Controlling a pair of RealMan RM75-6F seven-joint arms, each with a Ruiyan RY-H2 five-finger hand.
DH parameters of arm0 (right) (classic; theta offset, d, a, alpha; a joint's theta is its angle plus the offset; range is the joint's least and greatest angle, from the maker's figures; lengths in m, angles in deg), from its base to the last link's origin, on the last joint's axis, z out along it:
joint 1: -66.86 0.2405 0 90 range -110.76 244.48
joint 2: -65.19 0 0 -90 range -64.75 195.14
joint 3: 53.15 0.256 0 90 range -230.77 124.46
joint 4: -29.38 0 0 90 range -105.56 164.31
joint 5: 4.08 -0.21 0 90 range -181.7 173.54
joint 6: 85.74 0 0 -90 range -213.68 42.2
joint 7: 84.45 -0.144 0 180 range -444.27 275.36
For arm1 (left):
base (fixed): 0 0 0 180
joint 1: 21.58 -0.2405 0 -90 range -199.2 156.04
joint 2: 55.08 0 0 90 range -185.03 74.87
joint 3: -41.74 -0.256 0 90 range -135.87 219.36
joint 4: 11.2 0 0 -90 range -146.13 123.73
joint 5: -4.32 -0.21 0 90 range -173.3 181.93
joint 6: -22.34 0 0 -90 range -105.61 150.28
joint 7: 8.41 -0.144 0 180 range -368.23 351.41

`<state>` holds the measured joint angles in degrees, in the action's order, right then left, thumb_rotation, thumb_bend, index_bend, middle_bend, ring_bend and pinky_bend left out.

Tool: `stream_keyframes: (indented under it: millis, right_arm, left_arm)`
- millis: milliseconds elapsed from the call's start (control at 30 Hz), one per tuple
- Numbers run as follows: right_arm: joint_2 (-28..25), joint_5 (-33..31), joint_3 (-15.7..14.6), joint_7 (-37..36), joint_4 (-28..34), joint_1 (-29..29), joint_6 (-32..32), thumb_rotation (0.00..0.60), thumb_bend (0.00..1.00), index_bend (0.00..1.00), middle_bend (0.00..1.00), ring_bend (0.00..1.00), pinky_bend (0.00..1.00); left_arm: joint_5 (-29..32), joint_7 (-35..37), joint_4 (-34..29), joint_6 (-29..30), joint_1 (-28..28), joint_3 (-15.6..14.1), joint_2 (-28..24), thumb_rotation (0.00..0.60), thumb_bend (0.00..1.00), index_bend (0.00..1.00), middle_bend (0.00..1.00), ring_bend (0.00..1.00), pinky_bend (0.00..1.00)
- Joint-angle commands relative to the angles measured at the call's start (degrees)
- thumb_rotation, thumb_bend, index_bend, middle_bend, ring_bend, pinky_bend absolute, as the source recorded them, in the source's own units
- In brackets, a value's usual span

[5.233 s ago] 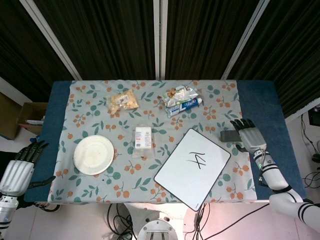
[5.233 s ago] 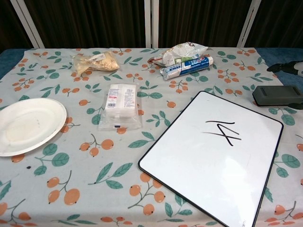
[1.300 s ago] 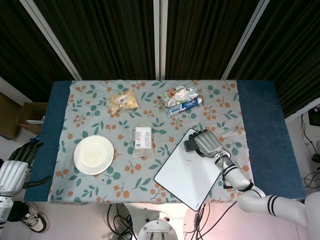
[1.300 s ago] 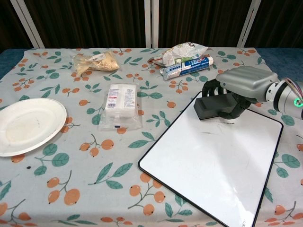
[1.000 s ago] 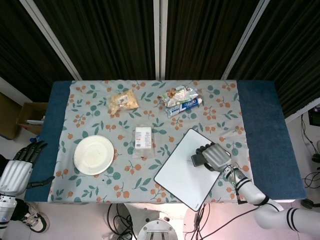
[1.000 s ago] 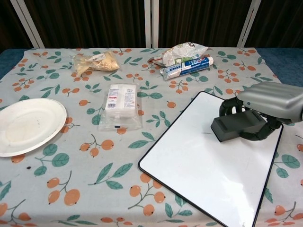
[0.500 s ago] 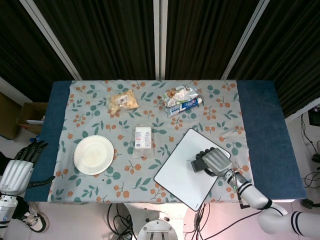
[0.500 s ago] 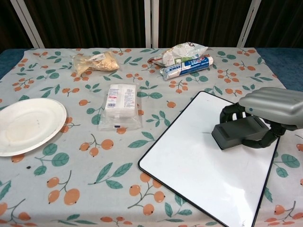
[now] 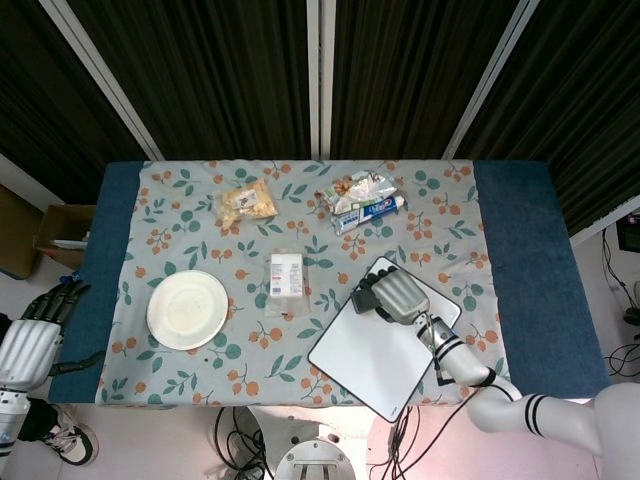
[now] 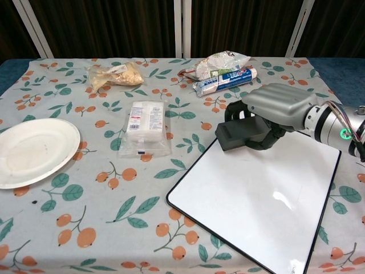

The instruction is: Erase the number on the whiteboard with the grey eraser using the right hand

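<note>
We've got the right hand (image 10: 278,106) gripping the eraser (image 10: 240,133) on the whiteboard's (image 10: 256,200) top corner; wipes packet (image 10: 145,126) and toothpaste (image 10: 223,80) sit nearby.

The right robot hand (image 10: 272,108) covers the back half of the grey eraser (image 10: 242,133) and the far corner of the whiteboard (image 10: 259,200), so whether the eraser touches the board there cannot be told. The whiteboard's near corner runs off the chest view's bottom edge. The left robot hand (image 9: 30,340) is cut by the head view's edge.
</note>
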<state>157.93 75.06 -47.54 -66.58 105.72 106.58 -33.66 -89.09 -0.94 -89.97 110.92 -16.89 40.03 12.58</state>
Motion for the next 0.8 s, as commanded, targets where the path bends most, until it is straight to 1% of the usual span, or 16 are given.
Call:
stream_keyframes:
  millis: [33, 333, 567, 667, 800]
  right_arm:
    - [-0.4, 0.8, -0.6, 0.6, 0.6, -0.2, 0.9, 0.600, 0.40, 0.75, 0.64, 0.58, 0.72]
    - [-7.2, 1.6, -5.7, 1.9, 8.5, -2.0, -1.1, 0.600, 0.40, 0.75, 0.65, 0.58, 0.72]
    - [-11.9, 1.1, -9.1, 3.3, 14.5, -1.9, -5.1, 0.600, 0.40, 0.77, 0.66, 0.60, 0.74]
    - [-14.9, 2.2, -11.3, 2.5, 18.3, -1.9, -6.6, 0.600, 0.40, 0.77, 0.66, 0.60, 0.74]
    - [-17.3, 4.2, -12.8, 0.9, 21.4, -2.0, -7.0, 0.600, 0.40, 0.77, 0.66, 0.60, 0.75]
  left_arm:
    - [0.0, 0.1, 0.1, 0.0, 0.0, 0.0, 0.0, 0.464, 0.06, 0.10, 0.09, 0.08, 0.18]
    - [-0.2, -0.4, -0.2, 0.0, 0.0, -0.1, 0.0, 0.467, 0.06, 0.10, 0.09, 0.08, 0.18]
    - [-0.7, -1.5, -1.4, 0.2, 0.0, -0.3, -0.1, 0.462, 0.06, 0.10, 0.09, 0.08, 0.18]
    - [-0.7, -1.8, -1.7, 0.2, 0.0, -0.3, -0.3, 0.464, 0.06, 0.10, 0.09, 0.08, 0.18]
    - [-0.5, -1.9, -1.8, 0.1, 0.1, -0.1, -0.5, 0.463, 0.06, 0.10, 0.09, 0.08, 0.18]
